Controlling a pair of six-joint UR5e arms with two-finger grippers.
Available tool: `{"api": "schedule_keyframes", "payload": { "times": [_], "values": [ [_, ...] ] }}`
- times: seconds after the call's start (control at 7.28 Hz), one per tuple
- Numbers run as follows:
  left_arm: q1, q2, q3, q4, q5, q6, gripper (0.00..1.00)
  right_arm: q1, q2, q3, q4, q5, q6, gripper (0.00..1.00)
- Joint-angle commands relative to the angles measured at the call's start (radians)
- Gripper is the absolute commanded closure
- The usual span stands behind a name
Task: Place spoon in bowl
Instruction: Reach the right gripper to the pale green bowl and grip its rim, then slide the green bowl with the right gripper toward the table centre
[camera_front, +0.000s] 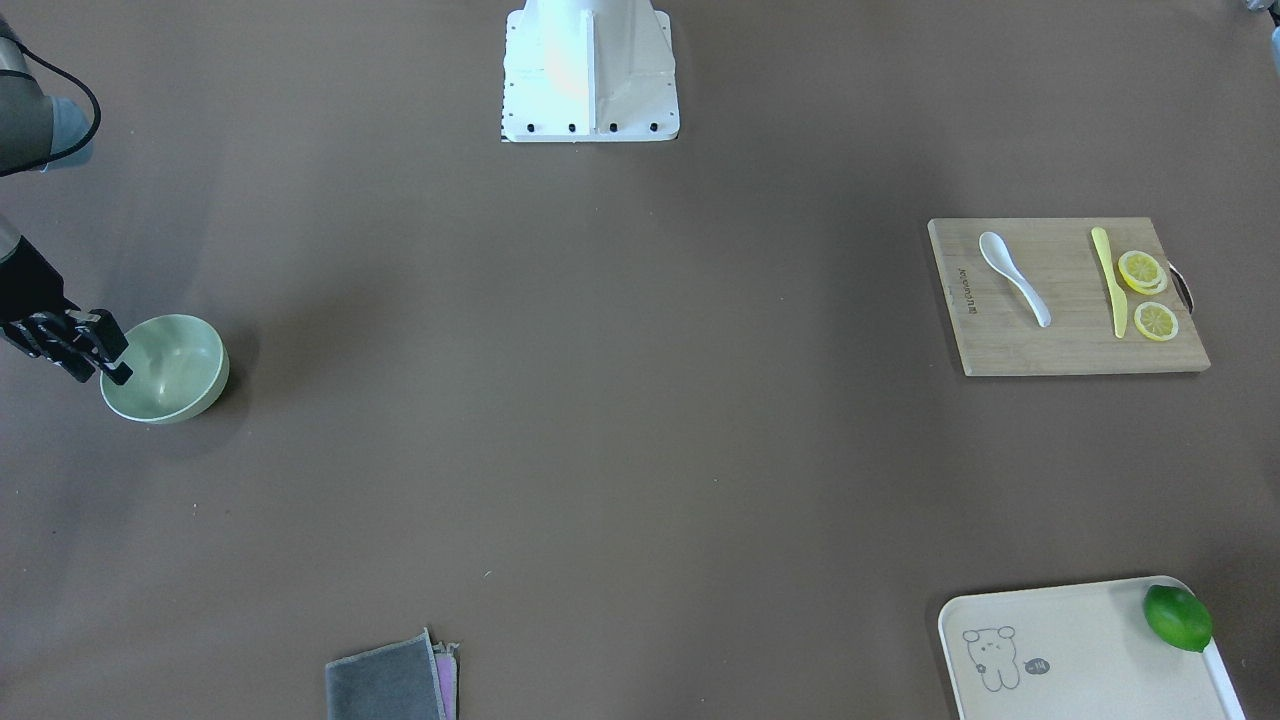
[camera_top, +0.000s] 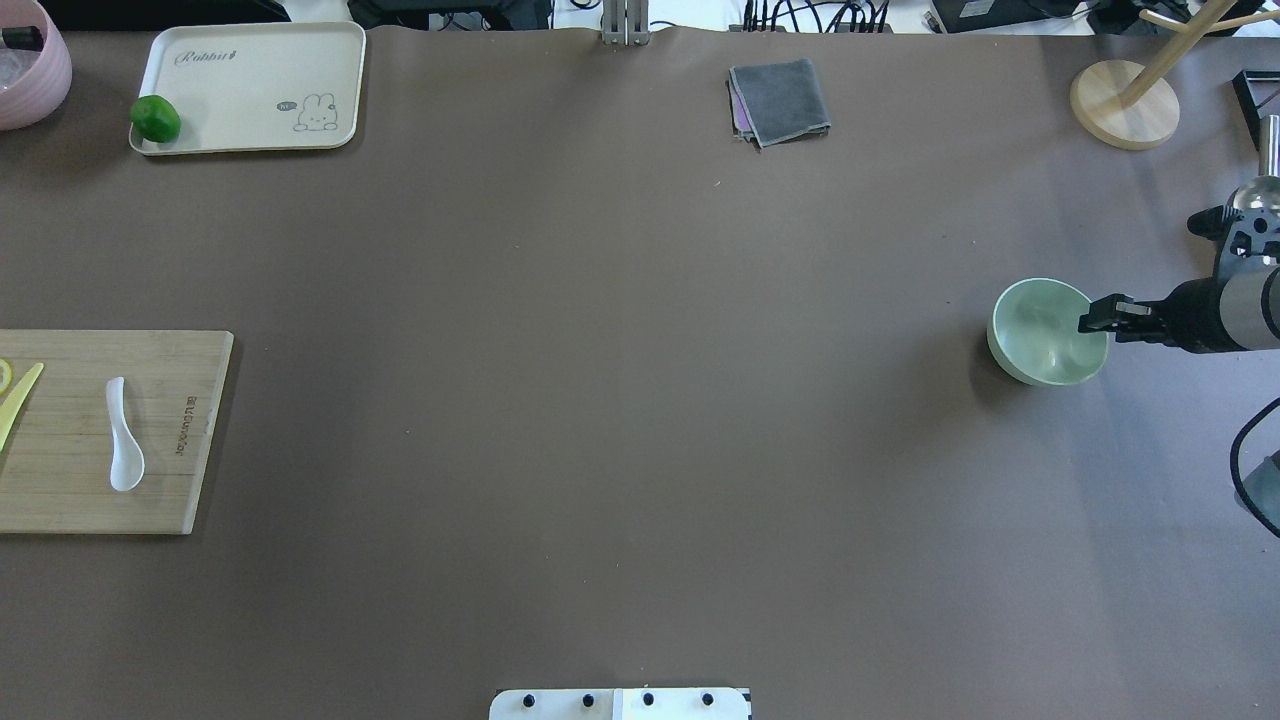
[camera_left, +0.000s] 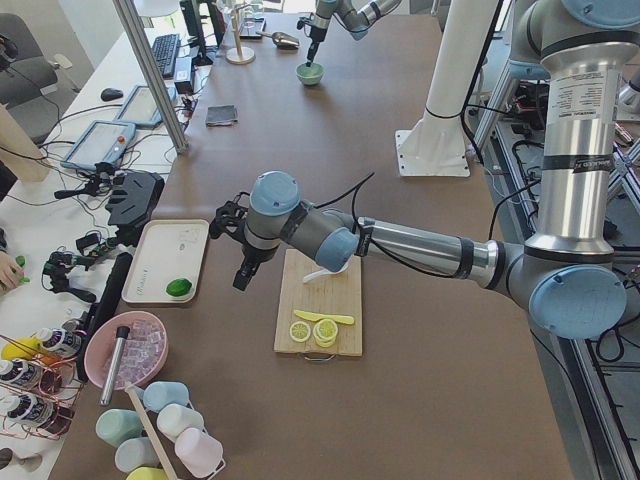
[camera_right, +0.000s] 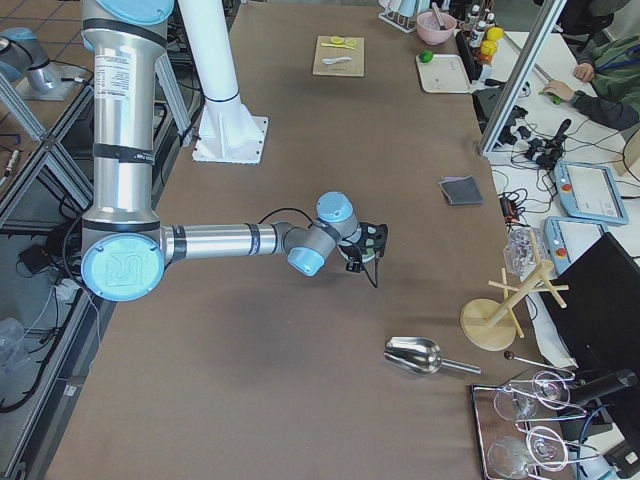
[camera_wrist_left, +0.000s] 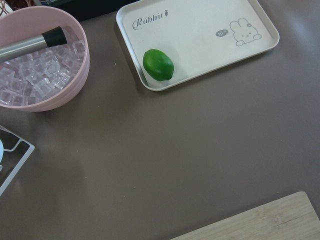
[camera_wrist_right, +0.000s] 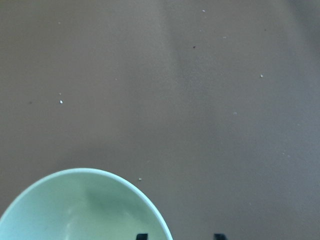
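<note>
The white spoon (camera_front: 1015, 277) lies on a wooden cutting board (camera_front: 1060, 345), also in the overhead view (camera_top: 122, 440). The mint-green bowl (camera_front: 170, 368) stands at the table's far other end (camera_top: 1045, 335). My right gripper (camera_front: 112, 362) is at the bowl's rim, jaws open, one finger inside and one outside; the right wrist view shows the rim (camera_wrist_right: 85, 210) between its fingertips (camera_wrist_right: 141, 235). My left gripper (camera_left: 245, 275) hovers beside the board, near the tray; I cannot tell whether it is open or shut.
A yellow knife (camera_front: 1108, 280) and lemon slices (camera_front: 1142, 270) share the board. A cream tray (camera_front: 1080, 640) holds a lime (camera_front: 1177, 617). A pink bowl of ice (camera_wrist_left: 40, 65) stands past the tray. A folded grey cloth (camera_top: 780, 100) and a wooden stand (camera_top: 1125, 100) lie at the far edge.
</note>
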Motion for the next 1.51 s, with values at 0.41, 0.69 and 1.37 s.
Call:
{"api": "schedule_keyframes", "payload": {
  "times": [0.41,0.69,1.37],
  "values": [
    [0.000,-0.001,0.002,0.000,0.000,-0.002,0.02,-0.030,0.082,0.095,-0.137,0.002,0.003,1.00],
    [0.014,-0.001,0.000,0.000,0.000,-0.012,0.02,-0.118,0.276,0.263,-0.537,-0.047,0.145,1.00],
    [0.071,-0.001,0.002,-0.072,0.002,-0.130,0.02,-0.518,0.847,-0.020,-0.865,-0.420,0.595,1.00]
  ]
}}
